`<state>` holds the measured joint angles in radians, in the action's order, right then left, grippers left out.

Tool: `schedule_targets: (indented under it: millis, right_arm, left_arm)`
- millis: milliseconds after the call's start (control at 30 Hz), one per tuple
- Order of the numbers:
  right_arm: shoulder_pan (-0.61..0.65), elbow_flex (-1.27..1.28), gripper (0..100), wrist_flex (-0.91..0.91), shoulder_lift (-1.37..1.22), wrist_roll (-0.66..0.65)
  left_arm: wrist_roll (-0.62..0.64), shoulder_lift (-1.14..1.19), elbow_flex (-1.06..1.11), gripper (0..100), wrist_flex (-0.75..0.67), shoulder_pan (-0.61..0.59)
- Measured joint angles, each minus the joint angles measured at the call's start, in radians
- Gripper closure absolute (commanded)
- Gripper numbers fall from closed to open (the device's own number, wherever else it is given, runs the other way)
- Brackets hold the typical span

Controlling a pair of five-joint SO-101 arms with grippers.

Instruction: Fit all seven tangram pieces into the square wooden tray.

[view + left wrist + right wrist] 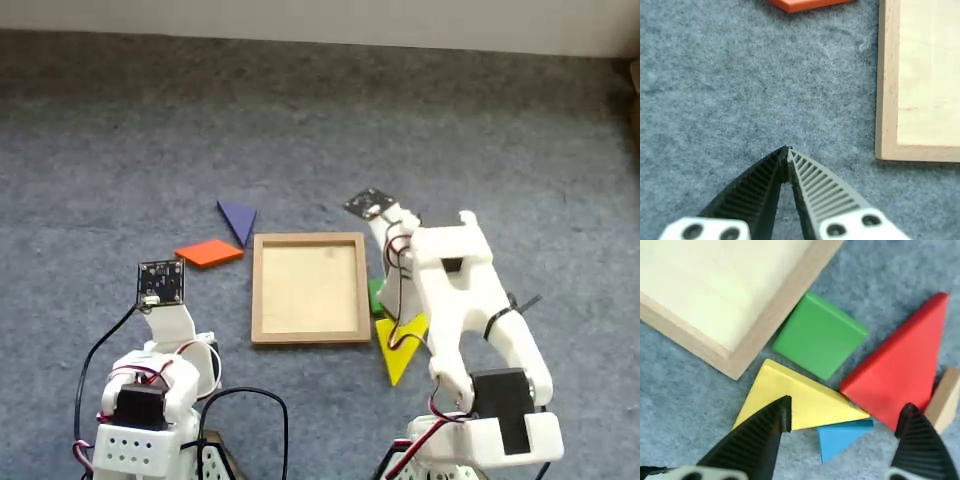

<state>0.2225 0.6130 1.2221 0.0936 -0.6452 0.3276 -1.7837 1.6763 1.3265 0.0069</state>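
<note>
Just outside the tray, the green square sits by its rim.

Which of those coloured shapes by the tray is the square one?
The green piece, beside the wooden tray; the yellow piece, red piece and blue piece near it are triangles.

High cam: fixed, far off, looks down; tray at frame centre. L & R wrist cams: v. close, aimed down at the floor. All 3 share the tray; L sees its edge, R a corner.
</note>
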Motion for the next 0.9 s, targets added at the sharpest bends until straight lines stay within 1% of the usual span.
schedule_targets:
  millis: [167, 333, 433, 633, 700, 833, 900]
  right_arm:
    - [-0.002, 0.087, 67.3, -0.158, 0.003, 0.0]
    - [-0.046, 0.075, 67.3, -0.224, -0.063, 0.0]
    - [-0.087, 0.021, 67.3, -0.219, -0.14, 0.002]
    - [-0.097, -0.031, 67.6, -0.212, -0.221, 0.0]
    - [-0.097, -0.032, 70.9, -0.212, -0.226, 0.0]
    - [-0.104, -0.043, 80.9, -0.212, -0.229, 0.0]
    - [-0.121, -0.064, 83.5, -0.213, -0.232, 0.0]
  left_arm:
    - [0.0, 0.0, 0.0, 99, 0.0, 0.0]
    - [0.0, 0.0, 0.0, 99, 0.0, 0.0]
    - [0.0, 0.0, 0.0, 99, 0.0, 0.0]
    - [0.0, 0.0, 0.0, 99, 0.0, 0.0]
    - [0.0, 0.0, 0.0, 99, 0.0, 0.0]
    - [0.0, 0.0, 0.0, 99, 0.0, 0.0]
    - [0.0, 0.0, 0.0, 99, 0.0, 0.0]
